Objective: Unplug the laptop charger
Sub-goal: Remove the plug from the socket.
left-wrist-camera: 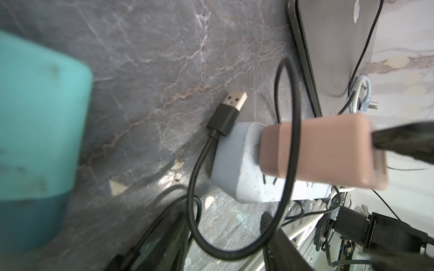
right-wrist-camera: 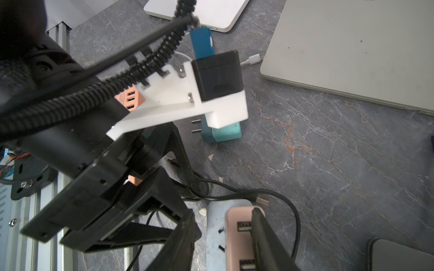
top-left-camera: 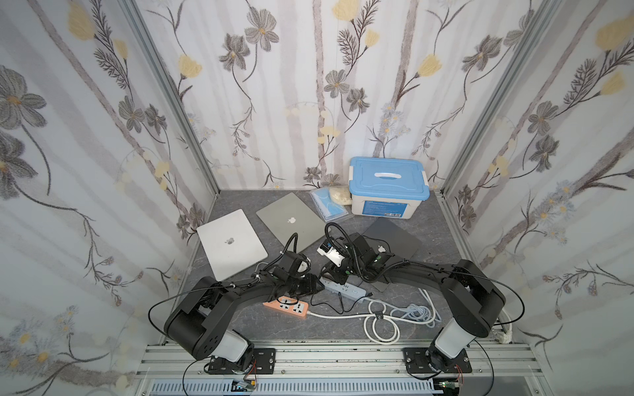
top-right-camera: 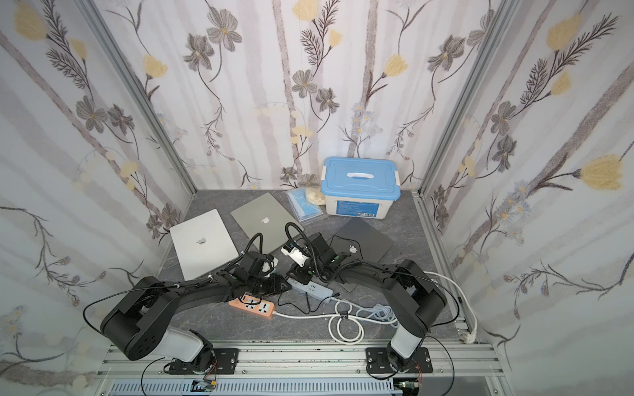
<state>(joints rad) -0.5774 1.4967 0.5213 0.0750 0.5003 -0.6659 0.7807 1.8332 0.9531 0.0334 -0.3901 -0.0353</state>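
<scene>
The laptop charger [right-wrist-camera: 238, 237] is a pink block plugged into a grey-blue power strip [right-wrist-camera: 215, 234], and it also shows in the left wrist view [left-wrist-camera: 324, 150]. My right gripper [right-wrist-camera: 223, 214] is open at it. One finger [right-wrist-camera: 265, 237] has its tip over the charger's outer end. The other finger [right-wrist-camera: 180, 237] stands off beside the strip. My left gripper [left-wrist-camera: 223, 215] is open close by, low over the table. A black USB cable [left-wrist-camera: 195, 187] loops between its fingers, ungripped. In both top views the arms hide the charger.
A teal plug block [right-wrist-camera: 225, 133] lies loose on the table, prongs out. An orange power strip [top-left-camera: 288, 307] and coiled white cables [top-left-camera: 384, 322] are in front. Three closed laptops [top-left-camera: 231, 245] [top-left-camera: 291, 221] [top-left-camera: 394, 240] and a blue-lidded box [top-left-camera: 387, 187] sit behind.
</scene>
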